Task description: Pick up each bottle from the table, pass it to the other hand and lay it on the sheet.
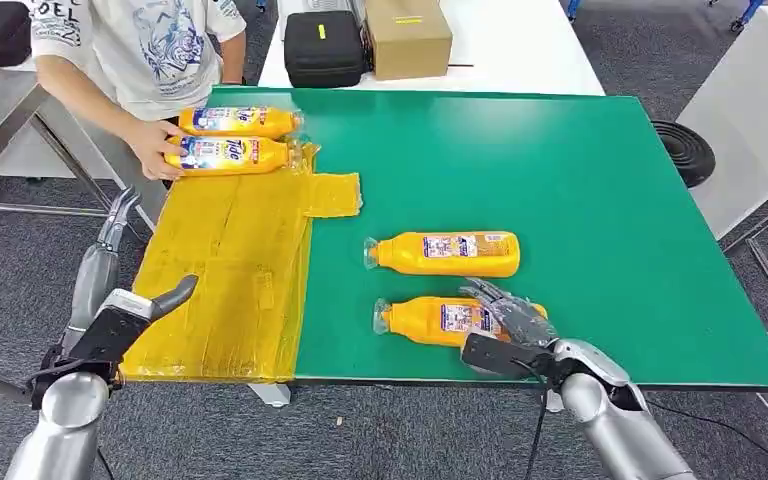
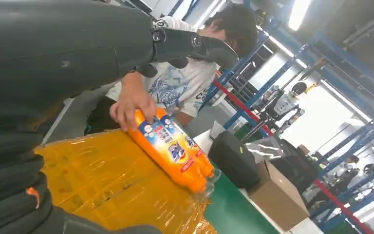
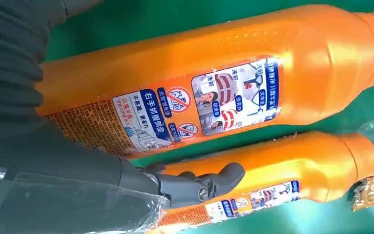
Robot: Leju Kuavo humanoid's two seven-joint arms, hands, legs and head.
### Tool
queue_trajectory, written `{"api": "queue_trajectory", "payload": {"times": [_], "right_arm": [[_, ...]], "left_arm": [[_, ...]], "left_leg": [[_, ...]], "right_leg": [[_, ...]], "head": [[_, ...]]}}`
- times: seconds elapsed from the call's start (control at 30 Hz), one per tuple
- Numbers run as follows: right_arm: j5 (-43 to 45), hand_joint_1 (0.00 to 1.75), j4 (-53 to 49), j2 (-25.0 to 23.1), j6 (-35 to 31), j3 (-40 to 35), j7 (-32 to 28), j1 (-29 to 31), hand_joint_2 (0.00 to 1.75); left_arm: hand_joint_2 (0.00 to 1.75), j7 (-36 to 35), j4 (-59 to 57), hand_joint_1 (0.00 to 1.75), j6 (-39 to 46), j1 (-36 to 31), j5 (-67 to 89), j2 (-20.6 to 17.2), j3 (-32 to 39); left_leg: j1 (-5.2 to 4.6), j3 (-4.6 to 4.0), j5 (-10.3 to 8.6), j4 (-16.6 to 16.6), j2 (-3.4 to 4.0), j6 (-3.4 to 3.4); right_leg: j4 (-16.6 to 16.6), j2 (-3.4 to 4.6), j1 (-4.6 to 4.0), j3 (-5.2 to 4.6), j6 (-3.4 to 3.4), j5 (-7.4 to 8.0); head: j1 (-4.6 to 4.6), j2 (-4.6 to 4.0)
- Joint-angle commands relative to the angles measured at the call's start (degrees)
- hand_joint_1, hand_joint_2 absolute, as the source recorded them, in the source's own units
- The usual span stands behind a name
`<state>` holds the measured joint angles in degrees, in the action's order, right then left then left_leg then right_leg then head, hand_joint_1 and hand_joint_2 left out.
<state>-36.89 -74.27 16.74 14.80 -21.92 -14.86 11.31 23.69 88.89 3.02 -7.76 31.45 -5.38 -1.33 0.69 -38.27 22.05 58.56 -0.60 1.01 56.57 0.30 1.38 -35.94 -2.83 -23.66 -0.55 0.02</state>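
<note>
Right hand (image 1: 508,322) over near bottle (image 1: 430,320), grip unclear, cannot tell. Left hand (image 1: 125,320) empty, fingers apart. Risk: round bottle rolls into far bottle (image 1: 445,253).

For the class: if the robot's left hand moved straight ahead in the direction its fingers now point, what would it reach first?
Probably the person across the table: the left hand hangs off the table's near-left corner, fingers angled up toward them. Lower down lie two bottles under that person's hand. Depth is unclear.
</note>
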Motion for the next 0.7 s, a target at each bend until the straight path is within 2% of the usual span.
{"api": "queue_trajectory", "payload": {"times": [0.03, 0.1, 0.37, 0.7], "right_arm": [[-1.17, 0.00, -5.07, 0.63, 0.52, 2.03, 1.50, -9.98, 1.75], [-1.43, 0.00, -4.85, 0.21, 0.28, 2.74, 1.86, -10.31, 1.75], [-1.37, 0.00, -3.12, -0.94, 0.46, 7.15, 2.52, -9.96, 1.75], [-1.31, 0.00, -3.02, -0.82, 0.54, 7.33, 2.48, -9.97, 1.75]], "left_arm": [[1.75, 0.28, -1.95, 0.00, -0.83, 0.98, 0.03, 0.20, 0.39], [1.75, 0.46, -2.93, 0.00, -0.94, 0.42, 0.01, 0.28, 0.14], [1.75, 0.91, -4.37, 0.00, -1.36, -0.41, -0.47, 0.34, -0.05], [1.75, 0.91, -4.53, 0.00, -1.37, -0.46, -0.47, 0.33, -0.06]], "left_leg": [[0.05, 0.47, 0.14, -0.08, -0.18, -0.02], [0.04, 0.36, 0.06, -0.06, -0.16, -0.01], [0.05, 0.62, 0.08, -0.09, -0.17, -0.02], [0.04, 0.69, 0.06, -0.09, -0.15, -0.01]], "right_leg": [[-0.13, -0.26, -0.09, 0.57, 0.17, -0.19], [-0.11, -0.20, -0.06, 0.39, 0.11, -0.12], [-0.15, -0.23, -0.09, 0.66, 0.16, -0.14], [-0.15, -0.20, -0.07, 0.71, 0.16, -0.12]], "head": [[0.00, 0.00], [0.02, 0.00], [0.02, 0.00], [0.00, 0.00]]}}
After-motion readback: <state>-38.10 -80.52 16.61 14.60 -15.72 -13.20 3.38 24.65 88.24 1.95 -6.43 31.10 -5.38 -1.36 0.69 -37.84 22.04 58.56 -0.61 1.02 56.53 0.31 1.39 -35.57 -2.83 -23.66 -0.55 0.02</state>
